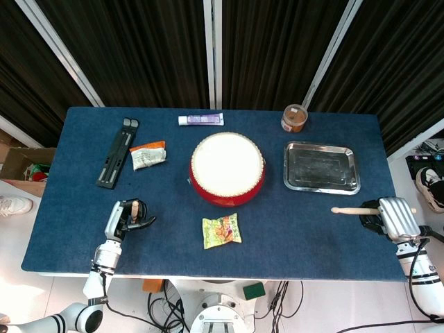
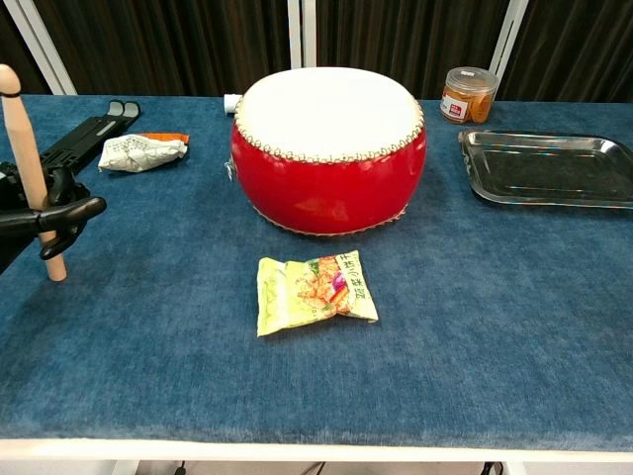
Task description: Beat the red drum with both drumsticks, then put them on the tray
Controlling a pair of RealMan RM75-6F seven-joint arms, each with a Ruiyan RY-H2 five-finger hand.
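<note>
Between the two robot hands, on the counter (image 1: 62, 180) clothed in napped blue fabric, sits the round red drum (image 1: 227, 169) with its smooth white skin. Just beyond the right robot hand (image 1: 392, 218) lies the rectangular metal tray (image 1: 322, 167). That hand grips a wooden drumstick (image 1: 354, 210) lying level, tip toward the drum. The left robot hand (image 2: 45, 213) grips an upright wooden stick (image 2: 26, 158).

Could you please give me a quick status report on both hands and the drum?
Left hand holds one drumstick upright; right hand holds the other level. Red drum untouched between them. Snack packet lies before it.
</note>
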